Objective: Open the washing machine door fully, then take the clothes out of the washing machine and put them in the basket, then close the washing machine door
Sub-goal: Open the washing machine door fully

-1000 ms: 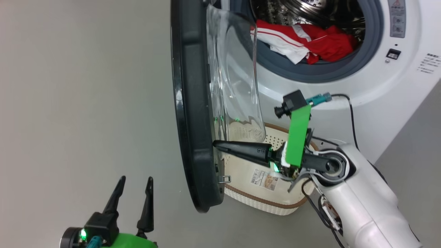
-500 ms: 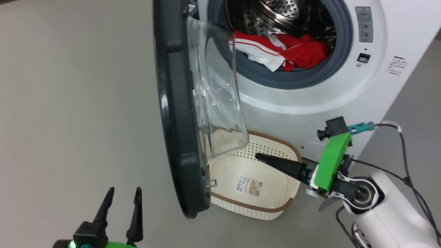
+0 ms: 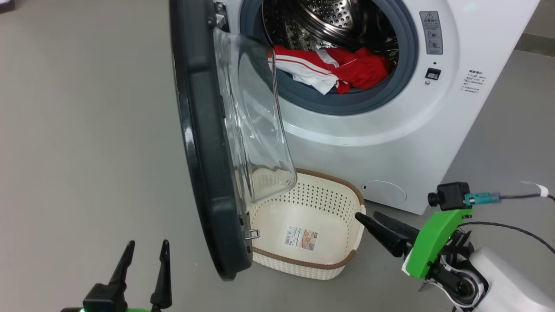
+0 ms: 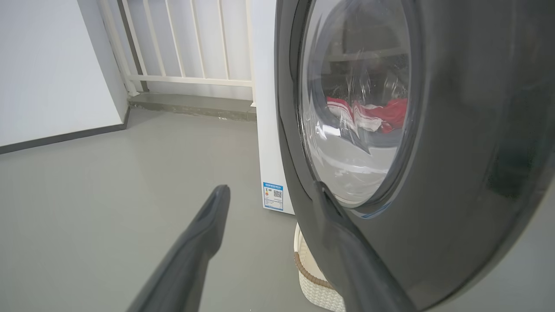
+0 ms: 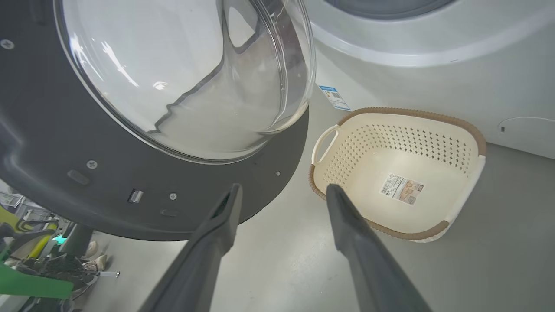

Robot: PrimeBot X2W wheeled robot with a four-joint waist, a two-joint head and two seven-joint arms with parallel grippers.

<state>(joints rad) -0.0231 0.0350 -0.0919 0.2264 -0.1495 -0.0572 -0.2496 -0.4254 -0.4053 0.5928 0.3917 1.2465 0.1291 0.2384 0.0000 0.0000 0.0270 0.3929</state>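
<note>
Grey floor [image 3: 86, 130] under the basket [image 3: 299, 269]. My left gripper [image 3: 147, 243] and right gripper [image 3: 366, 214] gape empty. The clothes [image 3: 360, 69], up behind the basket, look soft, light; I'd pinch a bunched fold.

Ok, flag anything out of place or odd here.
Nothing broken or spilled. The clothes droop out of the drum over the grey gasket, and the basket sits close by the open washing machine door.

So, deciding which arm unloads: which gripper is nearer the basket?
The right gripper, open, with its fingertips right beside the basket's rim. The left gripper is cut off from it by the washing machine door.
</note>
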